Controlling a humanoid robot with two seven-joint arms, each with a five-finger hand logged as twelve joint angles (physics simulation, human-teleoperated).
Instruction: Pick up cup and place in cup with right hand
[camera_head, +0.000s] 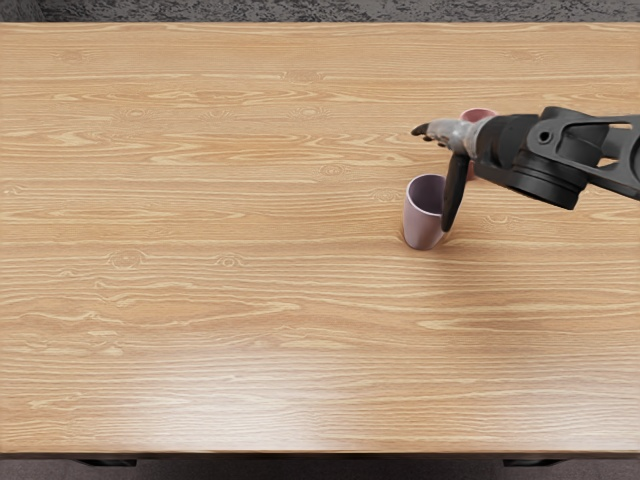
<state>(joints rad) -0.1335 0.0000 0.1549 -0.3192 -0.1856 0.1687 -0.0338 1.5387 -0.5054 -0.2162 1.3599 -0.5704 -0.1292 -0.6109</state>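
**Right hand (460, 137) spread at the cups, nothing in its grasp**

Near to far:

- Nearest strip: dark floor, with a dark support (105, 462) under the table's near edge on the left and a second support (540, 462) on the right.
- Table (200, 300): light wood, grain running left to right. Pale sheen along the near part, left of centre.
- Mauve cup (422, 222): right of centre, standing on the wood, mouth up, dark inside visible. Small shadow at its base.
- My long dark digit (455, 195) points down toward the near side, at the cup's right flank. It covers the right part of the rim. Can't tell from this angle whether it touches the wall or just sits in front.
- My other fingers (426, 130) point left, farther back than the mauve cup's mouth, and overlap each other in view. Wide gap between them and the down-pointing digit. Back of the hand is light grey, fingertips dark.
- My right arm (545, 175) comes in from the right edge, black and dark grey, wrist just right of the mauve cup.
- Pink cup (478, 113): behind my hand and wrist, mostly hidden. Part of its mouth shows on the far side, a sliver of wall below. Contact with my hand: can't tell.
- Beyond the far edge: dark, rough-textured floor.
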